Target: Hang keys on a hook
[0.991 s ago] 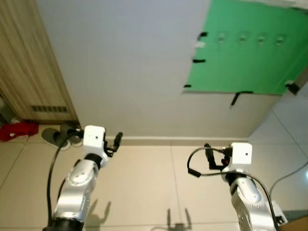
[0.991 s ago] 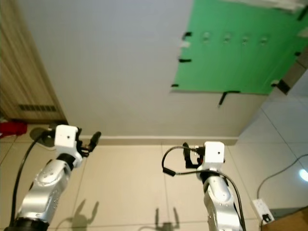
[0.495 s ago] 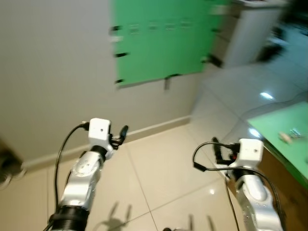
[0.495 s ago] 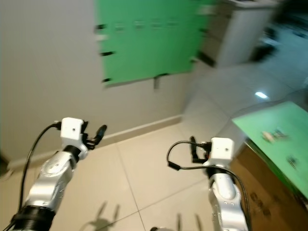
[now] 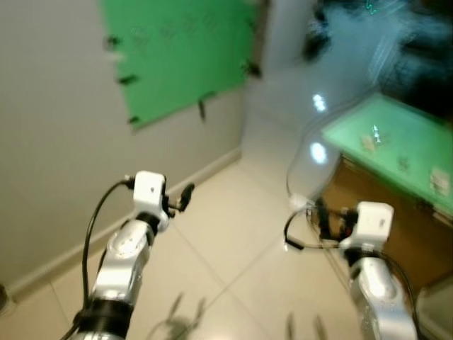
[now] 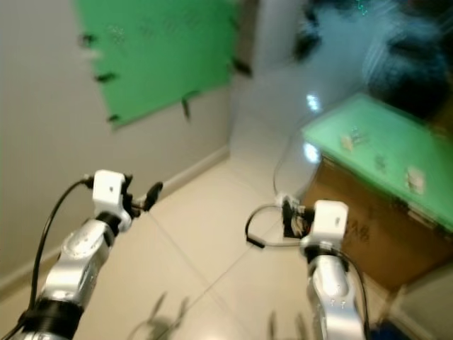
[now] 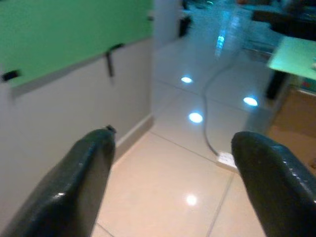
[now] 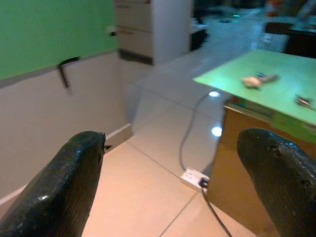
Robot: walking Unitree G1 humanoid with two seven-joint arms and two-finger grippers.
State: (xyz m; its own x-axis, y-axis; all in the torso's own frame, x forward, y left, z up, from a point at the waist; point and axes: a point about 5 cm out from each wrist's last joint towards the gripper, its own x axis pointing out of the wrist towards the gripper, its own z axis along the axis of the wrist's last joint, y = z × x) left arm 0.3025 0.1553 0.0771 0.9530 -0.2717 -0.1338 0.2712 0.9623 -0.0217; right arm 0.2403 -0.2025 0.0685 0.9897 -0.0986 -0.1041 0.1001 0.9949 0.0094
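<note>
Glossy beige floor tiles (image 5: 233, 234) lie below both grippers, left (image 7: 168, 182) and right (image 8: 173, 187), jaws wide, empty.

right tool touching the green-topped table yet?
Apart. In the right wrist view the right tool has both fingers spread open in mid-air, with bare floor between them and the green-topped table farther off.
</note>
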